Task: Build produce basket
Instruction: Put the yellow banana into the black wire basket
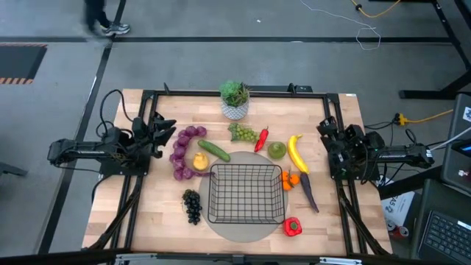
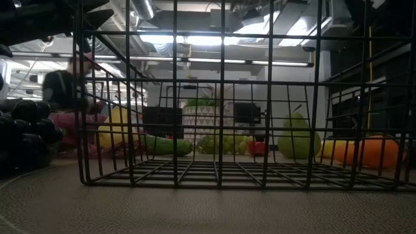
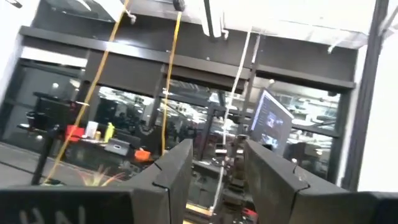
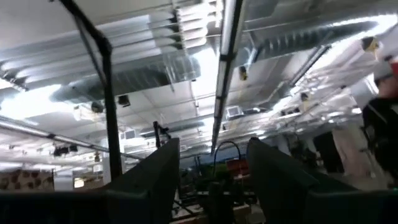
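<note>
Looking down on the table, we see the basket (image 1: 246, 193) sitting on a round grey mat (image 1: 239, 232) near the front edge, with nothing inside it. The produce lies around it: a string of red onions and a cucumber (image 1: 213, 150) to its left rear, a yellow fruit (image 1: 199, 161) just beside them, black grapes (image 1: 193, 205) at its left side, green grapes (image 1: 243, 133), a red pepper (image 1: 262, 139) and a green pear (image 1: 277, 150) behind it, a banana (image 1: 296, 152), two oranges (image 1: 292, 179) and an eggplant (image 1: 307, 191) to its right, another red pepper (image 1: 292, 227) at its front right corner. A potted plant (image 1: 235, 99) stands at the rear. Our left gripper (image 1: 163, 135) hangs at the table's left edge, fingers (image 3: 171, 174) spread apart and holding nothing. Our right gripper (image 1: 328, 143) waits at the right edge, its fingers (image 4: 155, 174) likewise parted and empty
</note>
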